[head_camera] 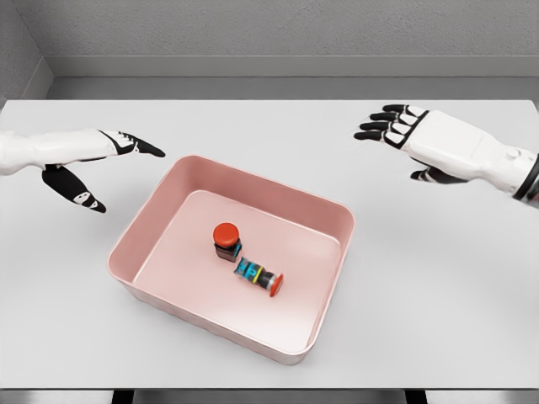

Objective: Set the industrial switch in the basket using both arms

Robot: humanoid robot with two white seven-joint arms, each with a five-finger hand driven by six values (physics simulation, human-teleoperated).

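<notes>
A pink rectangular basket (pixel 333 210) sits in the middle of the white table. Inside it stands an industrial switch with a red round button on a black body (pixel 226 241). Right beside it lies a second switch (pixel 259 275) on its side, dark with coloured bands and a red cap. My left hand (pixel 101 164) hovers left of the basket, fingers spread, holding nothing. Over the table's far right my right hand (pixel 396 135) is raised, fingers extended and empty. Both hands are apart from the basket.
The white table (pixel 438 286) stops short of a grey back wall. Its front edge runs along the bottom of the view.
</notes>
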